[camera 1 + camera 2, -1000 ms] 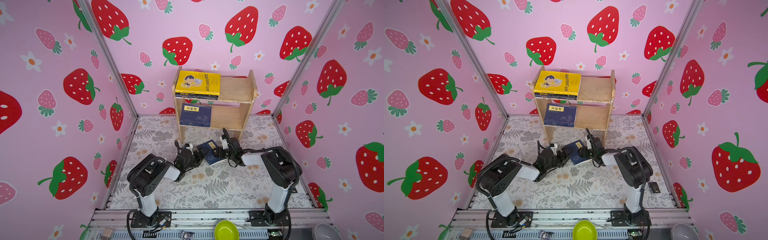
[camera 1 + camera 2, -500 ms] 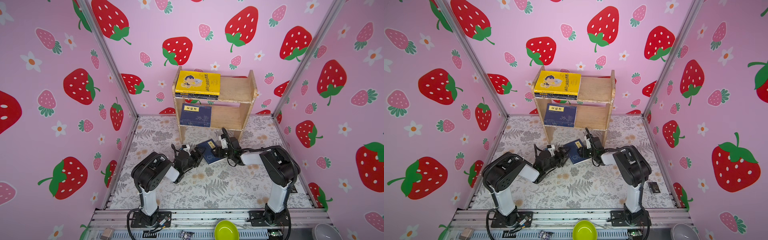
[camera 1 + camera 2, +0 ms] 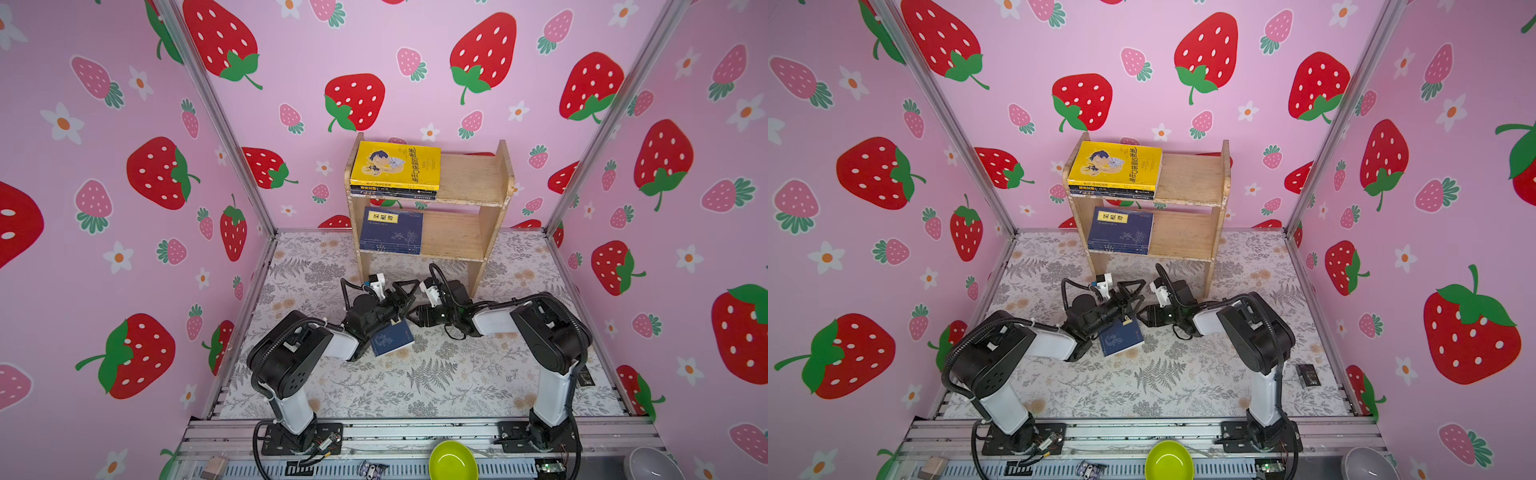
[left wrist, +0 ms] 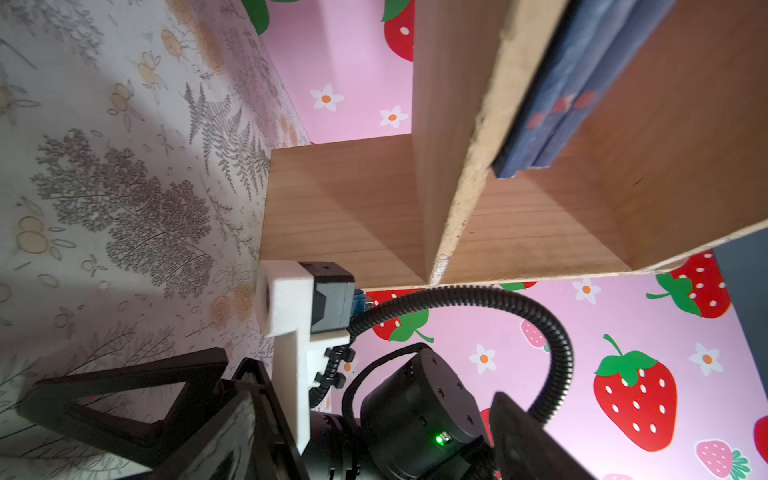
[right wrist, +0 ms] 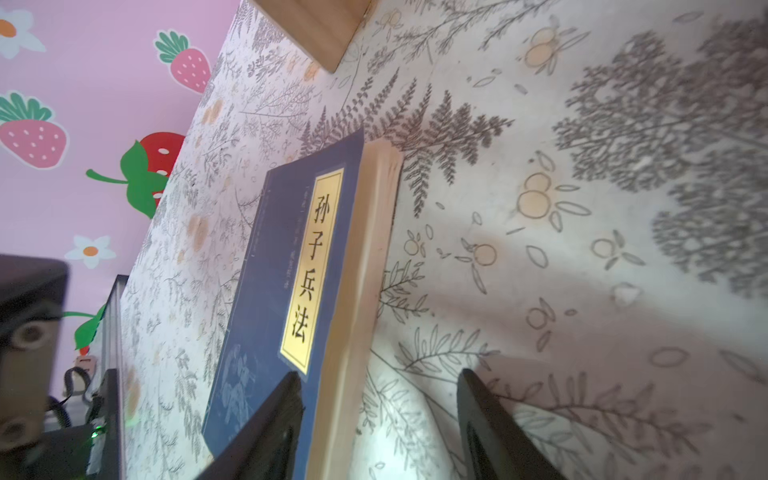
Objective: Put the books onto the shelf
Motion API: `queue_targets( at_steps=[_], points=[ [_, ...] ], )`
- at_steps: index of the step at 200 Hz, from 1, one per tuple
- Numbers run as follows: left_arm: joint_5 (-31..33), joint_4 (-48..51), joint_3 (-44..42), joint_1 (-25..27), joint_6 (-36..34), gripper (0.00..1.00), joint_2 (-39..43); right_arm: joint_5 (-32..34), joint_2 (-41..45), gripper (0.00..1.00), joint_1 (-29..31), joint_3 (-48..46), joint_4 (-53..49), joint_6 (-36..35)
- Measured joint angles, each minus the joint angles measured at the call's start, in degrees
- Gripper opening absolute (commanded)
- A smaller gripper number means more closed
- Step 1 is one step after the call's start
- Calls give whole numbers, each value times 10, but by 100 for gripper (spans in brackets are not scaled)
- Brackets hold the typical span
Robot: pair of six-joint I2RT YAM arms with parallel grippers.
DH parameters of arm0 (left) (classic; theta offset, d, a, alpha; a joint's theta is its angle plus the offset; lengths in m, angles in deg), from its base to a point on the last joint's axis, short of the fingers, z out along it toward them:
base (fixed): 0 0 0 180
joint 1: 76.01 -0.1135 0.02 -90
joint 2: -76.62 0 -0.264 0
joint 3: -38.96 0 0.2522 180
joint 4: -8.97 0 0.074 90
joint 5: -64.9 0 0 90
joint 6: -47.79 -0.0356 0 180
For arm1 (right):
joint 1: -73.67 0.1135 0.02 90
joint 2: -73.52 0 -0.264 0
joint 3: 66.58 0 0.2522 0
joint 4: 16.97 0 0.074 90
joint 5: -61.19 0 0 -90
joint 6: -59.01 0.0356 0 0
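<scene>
One navy book with a yellow label lies flat on the floral mat in front of the shelf. In the right wrist view this book shows its page edge between the spread fingers of my right gripper, which is open with one finger over the cover. My left gripper hovers open over the book's far end, holding nothing. On the shelf, a yellow book tops a dark stack. Navy books lie on the lower tier.
Strawberry-print walls close in the left, back and right. The shelf leg stands close behind both grippers. A green bowl and a grey bowl sit beyond the front rail. A small black object lies by the right wall.
The navy floor book has shifted toward the front and left. My left gripper has risen, over the book's far end. The right jaws have narrowed slightly.
</scene>
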Motion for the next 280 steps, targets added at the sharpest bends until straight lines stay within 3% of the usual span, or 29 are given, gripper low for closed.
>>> queue_targets(
  at_steps=[33,55,84,108,124,152,198,280],
  points=[
    [0,118,-28,-19,-33,92,57,-4,1,62,0,-1,-1,5],
    [28,320,-29,-34,-111,100,185,9,13,60,4,-4,-21,2],
    [88,587,12,-50,-222,99,344,35,25,59,18,3,-59,-12],
    [78,695,18,-111,-280,100,372,57,25,56,45,25,-96,-21],
    [66,742,0,-135,-299,100,356,71,23,49,63,40,-112,-23],
    [40,781,-35,-135,-314,100,325,96,5,42,85,63,-126,-22],
    [12,753,-52,-135,-316,100,287,127,-17,25,99,85,-131,-18],
    [-27,550,-83,-140,-283,100,221,156,-65,17,110,138,-122,-19]
  ],
)
